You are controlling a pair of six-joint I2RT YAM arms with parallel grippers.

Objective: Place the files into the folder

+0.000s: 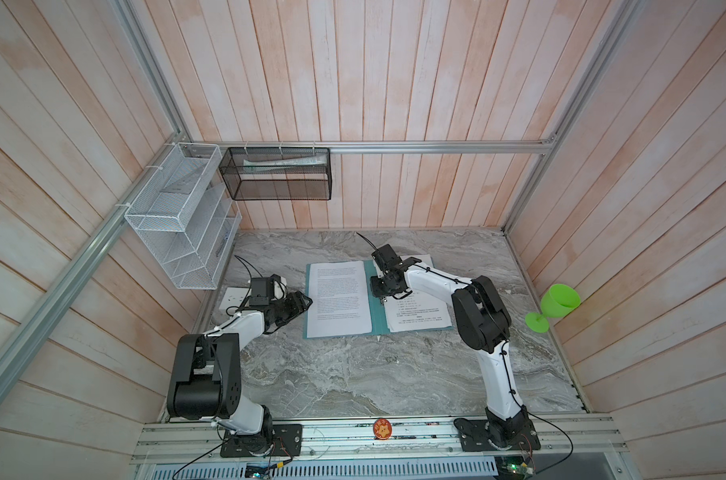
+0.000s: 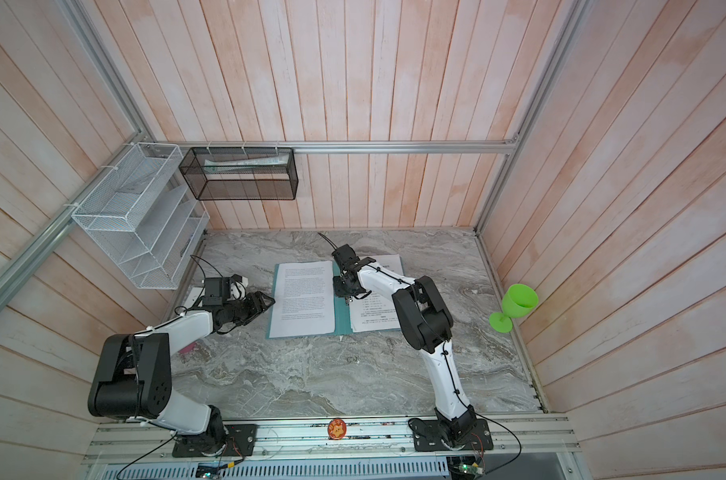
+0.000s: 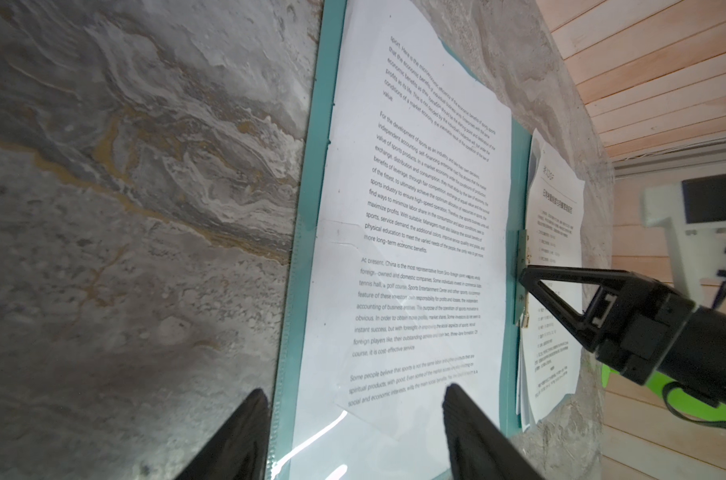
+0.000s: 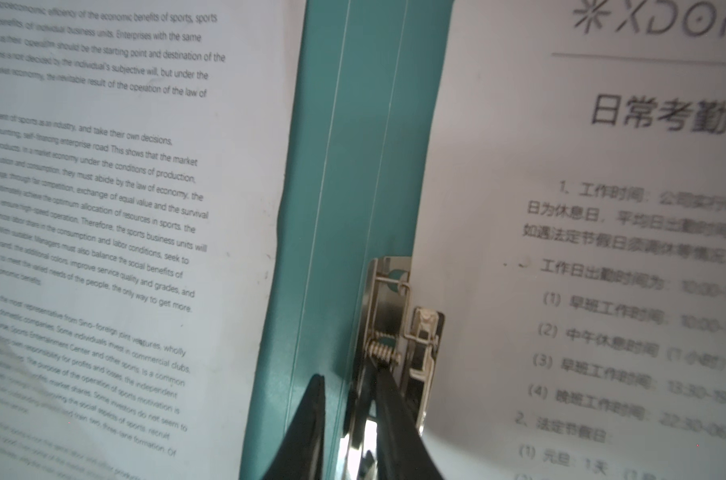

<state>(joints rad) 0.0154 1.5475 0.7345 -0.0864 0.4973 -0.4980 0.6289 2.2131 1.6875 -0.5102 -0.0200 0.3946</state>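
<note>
while left gripper [image 3: 353, 390] gapes by the folder [image 4: 353, 166], right gripper [image 4: 349, 372] sits narrow at its clip [image 4: 390, 307], hold unclear.

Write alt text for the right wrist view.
The right gripper is at the clip on the open teal folder's spine. An English sheet lies on one side, a Chinese sheet on the other.
</note>
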